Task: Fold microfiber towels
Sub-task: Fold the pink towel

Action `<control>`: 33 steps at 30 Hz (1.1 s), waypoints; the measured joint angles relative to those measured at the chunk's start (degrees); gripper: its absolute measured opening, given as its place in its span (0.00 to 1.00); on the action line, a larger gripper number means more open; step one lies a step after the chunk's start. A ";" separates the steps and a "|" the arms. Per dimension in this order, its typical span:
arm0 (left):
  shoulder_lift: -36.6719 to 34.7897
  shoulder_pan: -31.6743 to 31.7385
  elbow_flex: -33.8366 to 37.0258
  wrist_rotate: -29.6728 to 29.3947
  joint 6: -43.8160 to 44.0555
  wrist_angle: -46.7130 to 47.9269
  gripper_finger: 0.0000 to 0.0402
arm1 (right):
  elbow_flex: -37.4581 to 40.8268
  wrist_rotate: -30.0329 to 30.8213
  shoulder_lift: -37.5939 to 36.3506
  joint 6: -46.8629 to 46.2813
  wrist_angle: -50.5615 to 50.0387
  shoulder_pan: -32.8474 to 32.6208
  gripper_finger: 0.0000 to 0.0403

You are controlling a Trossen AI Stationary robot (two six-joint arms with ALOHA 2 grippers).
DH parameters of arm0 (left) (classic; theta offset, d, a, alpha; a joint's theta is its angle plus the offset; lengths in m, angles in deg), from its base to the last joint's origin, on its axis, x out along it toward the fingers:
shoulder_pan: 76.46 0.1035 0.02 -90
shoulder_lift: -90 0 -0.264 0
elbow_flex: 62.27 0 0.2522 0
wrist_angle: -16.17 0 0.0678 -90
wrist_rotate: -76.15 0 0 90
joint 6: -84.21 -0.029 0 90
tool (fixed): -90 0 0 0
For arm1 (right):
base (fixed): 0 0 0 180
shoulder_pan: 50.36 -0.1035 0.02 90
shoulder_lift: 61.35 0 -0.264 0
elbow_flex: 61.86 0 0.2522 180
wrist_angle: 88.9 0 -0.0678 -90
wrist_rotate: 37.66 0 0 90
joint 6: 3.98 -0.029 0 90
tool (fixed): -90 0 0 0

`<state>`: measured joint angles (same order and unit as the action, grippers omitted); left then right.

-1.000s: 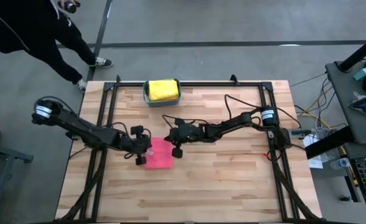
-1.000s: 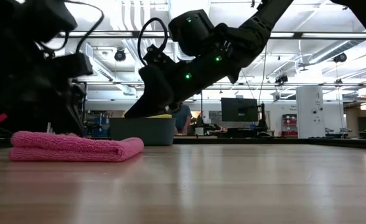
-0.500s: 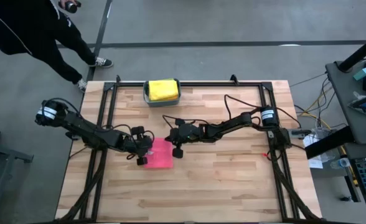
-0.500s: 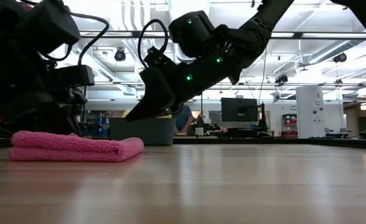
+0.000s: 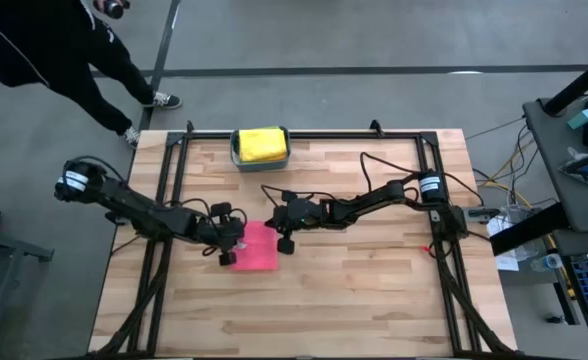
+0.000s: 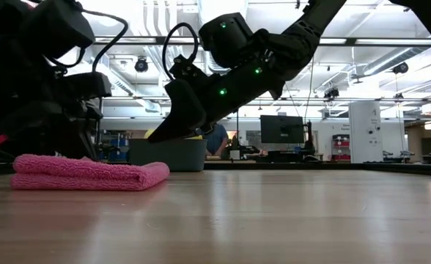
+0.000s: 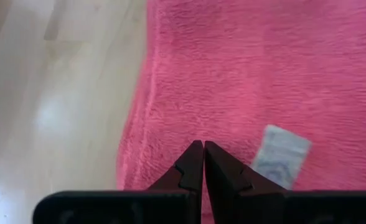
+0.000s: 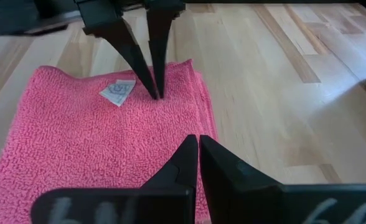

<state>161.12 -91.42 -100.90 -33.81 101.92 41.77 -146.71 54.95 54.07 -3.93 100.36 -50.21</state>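
Almost nothing has shifted in the last second: the folded pink towel [image 5: 256,247] lies flat on the counter [image 5: 374,290] between the left gripper [image 5: 229,245] and right gripper [image 5: 279,238], both with fingers closed on nothing, suggesting this fold is finished.

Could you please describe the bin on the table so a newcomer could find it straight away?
Start at the wooden table and look to its far edge, left of centre. There sits a teal bin, apart from both arms, the only container, with a yellow towel on top.

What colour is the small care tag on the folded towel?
Pale grey-white tag, clearest in the right wrist view.
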 joint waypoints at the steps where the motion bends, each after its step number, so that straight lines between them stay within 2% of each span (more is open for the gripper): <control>1: -0.40 0.00 -0.45 1.02 0.02 0.91 0.00 | 0.00 0.00 0.02 0.01 0.00 0.00 0.02; 10: -4.92 -0.04 -1.08 17.86 5.70 9.34 0.00 | 0.07 0.02 0.00 0.18 -0.02 0.00 0.02; 14: -5.82 -0.04 -0.91 19.49 7.50 12.91 0.00 | 0.13 0.02 0.00 0.20 -0.06 0.01 0.02; 18: -5.05 -0.02 -0.57 15.84 7.45 12.59 0.00 | 0.13 0.08 0.00 0.33 -0.04 0.02 0.02; 24: -1.89 0.24 0.15 3.70 5.79 11.75 0.00 | 0.13 0.11 0.00 1.11 -0.05 0.00 0.02; 28: 0.53 2.40 0.16 -2.20 -2.46 3.55 0.00 | 0.13 0.17 0.00 1.95 -0.02 0.02 0.02; 31: 1.94 5.63 -0.07 -2.46 -10.49 -5.70 0.00 | 0.14 0.51 0.00 3.05 -0.61 0.02 0.02; 33: 2.15 7.64 -1.19 -2.56 -14.47 -8.29 0.00 | 0.16 2.22 -0.35 3.19 -2.25 0.02 0.02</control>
<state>163.27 -83.78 -102.09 -36.37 87.45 33.48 -146.55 57.17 53.72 -0.74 98.11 -50.19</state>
